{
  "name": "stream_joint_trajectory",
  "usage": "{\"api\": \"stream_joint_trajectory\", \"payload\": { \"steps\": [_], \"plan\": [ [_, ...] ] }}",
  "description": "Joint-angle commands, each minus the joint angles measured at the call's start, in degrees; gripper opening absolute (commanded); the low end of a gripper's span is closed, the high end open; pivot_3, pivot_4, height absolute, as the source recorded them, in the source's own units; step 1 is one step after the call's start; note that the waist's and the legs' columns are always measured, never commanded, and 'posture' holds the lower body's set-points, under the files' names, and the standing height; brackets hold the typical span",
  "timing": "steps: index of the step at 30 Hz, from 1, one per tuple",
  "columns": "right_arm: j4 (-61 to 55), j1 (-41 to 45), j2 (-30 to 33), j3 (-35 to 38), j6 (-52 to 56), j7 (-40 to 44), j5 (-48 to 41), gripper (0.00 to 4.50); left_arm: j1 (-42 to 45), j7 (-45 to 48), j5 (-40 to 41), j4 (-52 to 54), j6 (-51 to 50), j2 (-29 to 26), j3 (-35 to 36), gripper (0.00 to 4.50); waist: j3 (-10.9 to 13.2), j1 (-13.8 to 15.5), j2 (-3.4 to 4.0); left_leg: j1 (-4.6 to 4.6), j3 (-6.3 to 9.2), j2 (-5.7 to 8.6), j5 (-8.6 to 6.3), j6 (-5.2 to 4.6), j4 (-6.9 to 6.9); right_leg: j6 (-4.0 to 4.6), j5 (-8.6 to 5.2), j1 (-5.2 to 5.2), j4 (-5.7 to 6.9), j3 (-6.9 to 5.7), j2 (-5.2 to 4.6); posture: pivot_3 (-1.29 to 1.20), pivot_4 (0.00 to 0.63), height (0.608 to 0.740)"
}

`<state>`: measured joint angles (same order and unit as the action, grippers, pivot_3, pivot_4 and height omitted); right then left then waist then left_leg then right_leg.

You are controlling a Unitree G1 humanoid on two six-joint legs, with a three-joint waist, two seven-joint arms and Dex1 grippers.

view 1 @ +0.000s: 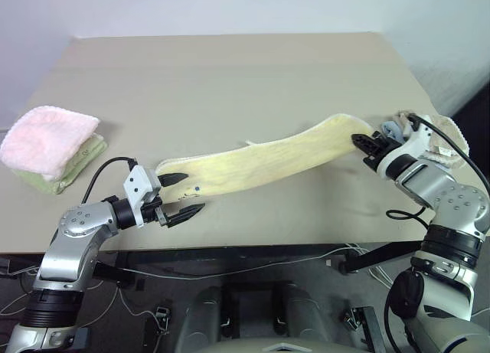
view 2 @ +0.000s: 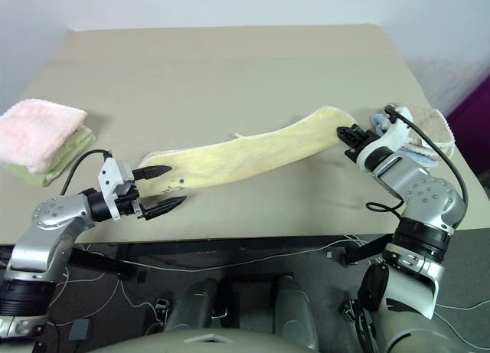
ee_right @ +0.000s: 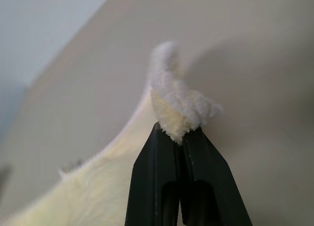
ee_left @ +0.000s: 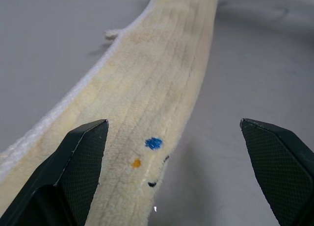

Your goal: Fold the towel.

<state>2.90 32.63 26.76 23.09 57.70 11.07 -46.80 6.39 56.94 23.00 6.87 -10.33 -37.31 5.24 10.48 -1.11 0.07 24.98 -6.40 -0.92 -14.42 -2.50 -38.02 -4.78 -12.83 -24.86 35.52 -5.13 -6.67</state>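
Observation:
The towel [view 1: 268,161] is a long, narrow pale yellow strip stretched across the beige table [view 1: 230,77] from near left to right. My right gripper [view 1: 364,144] is shut on the towel's right end and holds it raised off the table; in the right wrist view the bunched edge of the towel [ee_right: 176,108] sticks out past the closed fingers [ee_right: 189,177]. My left gripper [view 1: 181,194] stands open at the towel's left end, one finger over the cloth and one off its near edge. The left wrist view shows small blue and orange marks on the towel [ee_left: 157,88] between the open fingers.
A folded fluffy pink towel [view 1: 47,140] lies on a pale green one at the table's left edge. A beige cloth with something light blue [view 1: 436,135] lies at the right edge, behind my right arm. Cables hang below the table's near edge.

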Motion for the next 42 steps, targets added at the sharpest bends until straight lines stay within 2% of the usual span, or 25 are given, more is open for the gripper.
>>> {"api": "stream_joint_trajectory", "payload": {
  "steps": [1,5,8,10,14,23,26,34,39,42],
  "plan": [
    [-7.54,0.4,2.67,-7.37,-2.84,6.68,3.0,0.03,-0.12,-0.32,-0.19,1.28,1.13,0.04,0.35,4.5,0.0,0.14,-0.01,0.04,0.01,0.0,0.0,0.0,0.0,0.0,0.0,-0.02,0.0,-0.01,0.01,0.0,0.15,0.74],
    [-16.01,-0.05,6.05,-22.84,-7.62,15.11,10.6,0.03,-0.58,-0.62,-0.14,1.69,1.14,0.37,0.33,4.5,-0.01,0.32,-0.02,0.17,0.01,0.03,0.0,-0.02,-0.04,-0.01,0.01,-0.11,-0.03,-0.04,0.04,0.0,0.15,0.74],
    [-17.62,-0.86,8.2,-33.63,-13.74,20.1,19.08,0.03,-0.89,-0.88,-0.04,2.13,1.06,0.65,0.22,4.5,-0.02,0.34,-0.04,0.24,0.03,0.02,0.0,-0.02,-0.08,-0.01,0.01,-0.17,-0.02,-0.06,0.05,0.0,0.15,0.74],
    [-16.07,-1.21,7.37,-37.92,-16.63,21.04,23.23,0.03,-1.16,-1.07,0.03,2.5,0.98,0.8,0.21,4.5,-0.02,0.42,-0.04,0.28,0.05,0.02,0.0,-0.02,-0.11,-0.01,0.01,-0.18,-0.03,-0.11,0.04,0.0,0.15,0.74],
    [-13.02,-1.49,4.44,-41.31,-19.95,21.6,27.69,0.03,-1.73,-1.4,0.18,3.15,0.73,0.86,0.4,4.5,-0.02,0.44,-0.05,0.38,0.06,0.04,0.0,-0.01,-0.19,-0.01,0.01,-0.23,-0.02,-0.14,0.03,0.0,0.15,0.74],
    [-11.09,-2.83,1.14,-41.07,-21.11,22.78,31.66,0.03,-3.23,-2.15,0.71,4.62,0.03,1.16,0.32,4.5,-0.02,0.38,-0.06,0.38,0.06,0.03,0.01,0.0,-0.19,-0.02,0.02,-0.23,-0.01,-0.15,0.06,0.0,0.15,0.74],
    [-11.85,-3.41,0.49,-40.49,-20.09,23.83,31.13,0.64,-3.32,-2.16,0.74,4.87,-0.24,1.3,0.16,4.5,-0.02,0.38,-0.06,0.37,0.06,0.03,0.01,0.01,-0.19,-0.02,0.02,-0.23,-0.01,-0.15,0.07,0.0,0.15,0.74],
    [-18.64,-6.23,2.92,-34.17,-19.53,27.21,27.74,3.24,-3.87,-2.19,1.33,5.25,-0.94,1.3,0.63,4.5,-0.02,0.46,-0.06,0.37,0.07,0.03,0.01,0.0,-0.19,-0.03,0.02,-0.22,-0.01,-0.16,0.07,0.0,0.15,0.74],
    [-20.19,-8.05,6.7,-25.97,-19.83,29.36,24.61,3.24,-5.34,-3.49,4.32,7.01,-3.16,2.39,2.33,4.5,-0.03,0.49,-0.07,0.37,0.08,0.03,0.0,0.0,-0.2,-0.02,0.02,-0.22,-0.02,-0.16,0.06,0.0,0.15,0.74],
    [-14.48,-6.48,7.36,-21.96,-20.18,27.87,25.14,2.66,-6.44,-4.86,6.73,8.81,-5.35,3.31,3.23,4.5,-0.03,0.47,-0.08,0.36,0.09,0.03,0.0,0.0,-0.2,-0.03,0.02,-0.2,-0.01,-0.16,0.05,0.0,0.15,0.74]
  ]
}}
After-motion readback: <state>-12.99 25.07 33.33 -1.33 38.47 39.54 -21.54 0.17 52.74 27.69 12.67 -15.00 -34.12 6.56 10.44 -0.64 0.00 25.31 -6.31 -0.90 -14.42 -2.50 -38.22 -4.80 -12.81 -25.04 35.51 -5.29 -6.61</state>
